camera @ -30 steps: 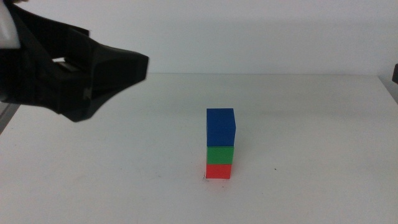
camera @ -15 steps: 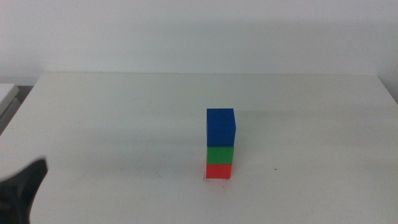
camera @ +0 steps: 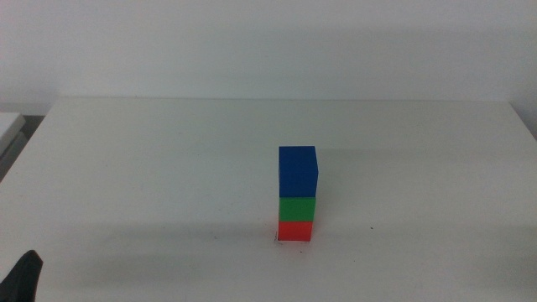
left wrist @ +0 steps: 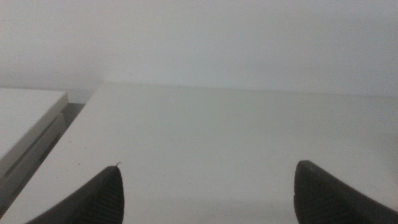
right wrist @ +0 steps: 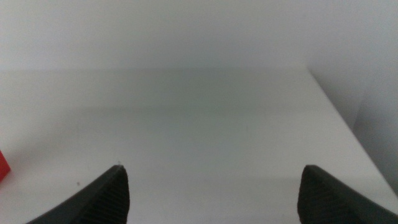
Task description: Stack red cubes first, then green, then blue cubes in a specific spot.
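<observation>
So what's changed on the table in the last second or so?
The left arm drew back: a second ago it hung over the table's far left, and now only a dark tip of its left gripper shows at the middle view's bottom left corner. Its fingers stand apart, holding nothing. The stack has not moved: the matte blue cube on the green cube on the red cube. The right gripper waits, open.

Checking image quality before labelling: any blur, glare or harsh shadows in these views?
Middle view: sharp, even light, no glare; the red cube, green cube and blue cube cast only a faint shadow on the table. Left wrist view: soft, left gripper blurred. Right wrist view: hazy too, right gripper blurred.
</observation>
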`<state>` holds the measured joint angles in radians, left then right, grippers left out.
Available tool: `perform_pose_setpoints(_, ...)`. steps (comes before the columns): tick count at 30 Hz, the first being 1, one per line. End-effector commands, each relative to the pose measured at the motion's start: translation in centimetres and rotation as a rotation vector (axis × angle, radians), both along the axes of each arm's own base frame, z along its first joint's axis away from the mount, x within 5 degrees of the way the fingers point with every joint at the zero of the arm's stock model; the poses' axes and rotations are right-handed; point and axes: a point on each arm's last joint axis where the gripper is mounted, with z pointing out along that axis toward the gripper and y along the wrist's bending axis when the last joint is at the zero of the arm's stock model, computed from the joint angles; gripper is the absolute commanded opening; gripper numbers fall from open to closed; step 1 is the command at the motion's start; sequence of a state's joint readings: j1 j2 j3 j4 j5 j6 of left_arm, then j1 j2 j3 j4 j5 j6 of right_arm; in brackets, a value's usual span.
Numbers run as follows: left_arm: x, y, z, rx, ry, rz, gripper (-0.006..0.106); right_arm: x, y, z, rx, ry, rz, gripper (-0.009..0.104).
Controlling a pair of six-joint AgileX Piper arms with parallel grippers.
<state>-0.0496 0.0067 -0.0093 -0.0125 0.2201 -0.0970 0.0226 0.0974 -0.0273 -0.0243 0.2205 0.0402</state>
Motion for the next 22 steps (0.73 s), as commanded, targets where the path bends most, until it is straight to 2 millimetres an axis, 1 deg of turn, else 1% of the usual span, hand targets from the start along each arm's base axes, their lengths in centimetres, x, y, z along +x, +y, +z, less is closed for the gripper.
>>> perform_pose_setpoints(1, 0.01, 0.03, -0.03, -0.016, -0.024, 0.009, 0.094, -0.33, -0.04, -0.45, -0.008, -0.044, -0.004, 0.093)
perform_pose_setpoints(2, 0.02, 0.04, 0.02, -0.016, -0.030, 0.010, 0.094, -0.59, -0.06, -0.80, -0.009, -0.013, -0.006, 0.093)
perform_pose_setpoints(4, 0.04, 0.04, 0.20, -0.017, -0.049, 0.010, 0.094, -0.71, -0.05, -0.78, -0.004, -0.023, -0.006, 0.093)
perform_pose_setpoints(8, 0.04, 0.04, 0.22, -0.017, -0.052, 0.010, 0.094, -0.61, -0.03, -0.04, 0.004, -0.104, -0.004, 0.093)
perform_pose_setpoints(22, 0.05, 0.06, 0.39, -0.006, -0.071, 0.011, 0.094, -0.61, -0.03, -0.02, 0.006, -0.107, -0.004, 0.093)
